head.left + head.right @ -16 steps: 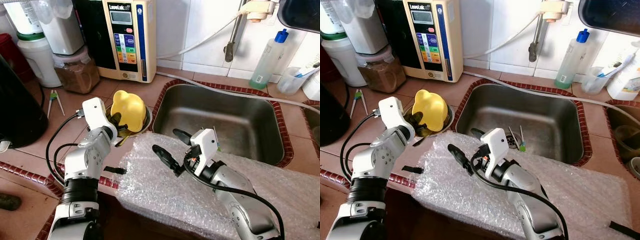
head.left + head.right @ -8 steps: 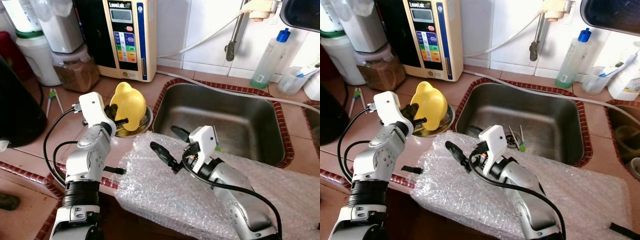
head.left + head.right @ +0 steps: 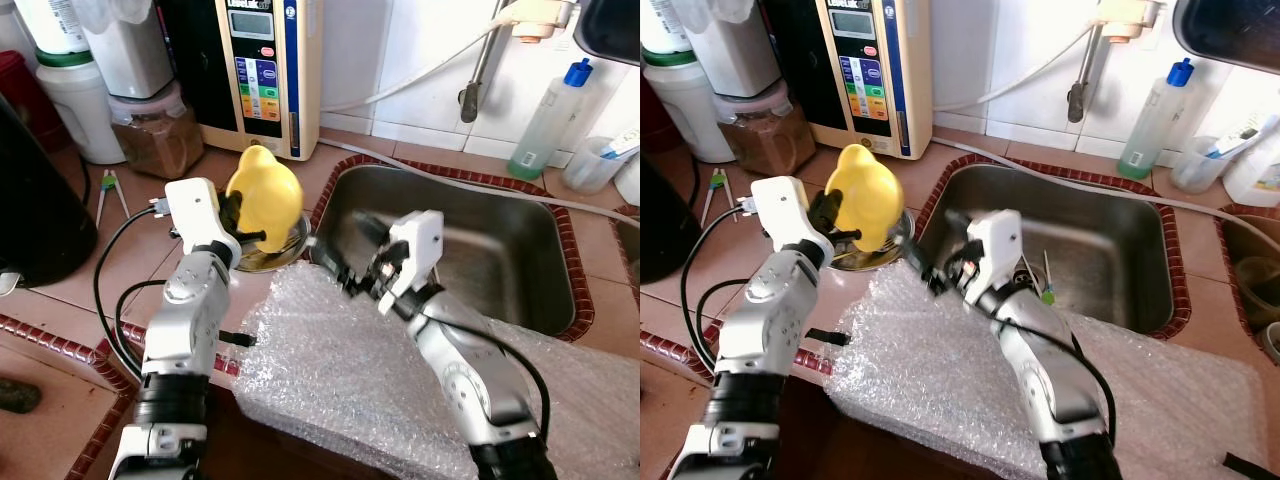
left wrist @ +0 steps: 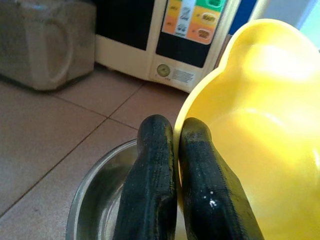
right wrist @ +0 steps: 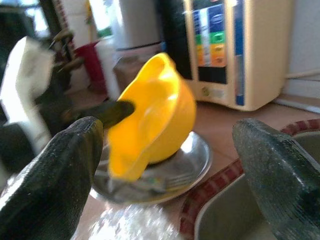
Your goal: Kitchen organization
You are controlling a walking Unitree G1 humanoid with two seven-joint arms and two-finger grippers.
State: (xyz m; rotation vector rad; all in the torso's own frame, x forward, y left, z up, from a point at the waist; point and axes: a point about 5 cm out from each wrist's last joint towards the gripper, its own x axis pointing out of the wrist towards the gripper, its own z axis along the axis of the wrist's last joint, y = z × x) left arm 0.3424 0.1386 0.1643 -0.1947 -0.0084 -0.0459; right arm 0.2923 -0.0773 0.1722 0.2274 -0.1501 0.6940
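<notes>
Left end effector pinches the yellow bowl (tilted); right end effector gapes wide, empty.

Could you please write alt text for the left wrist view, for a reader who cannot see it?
The left gripper pinches the rim of a yellow plastic bowl between its two black fingers, holding it tilted above a round steel dish. Behind, on the brown tiled counter, stand a cream water-filter machine with coloured buttons and a blurred container.
</notes>
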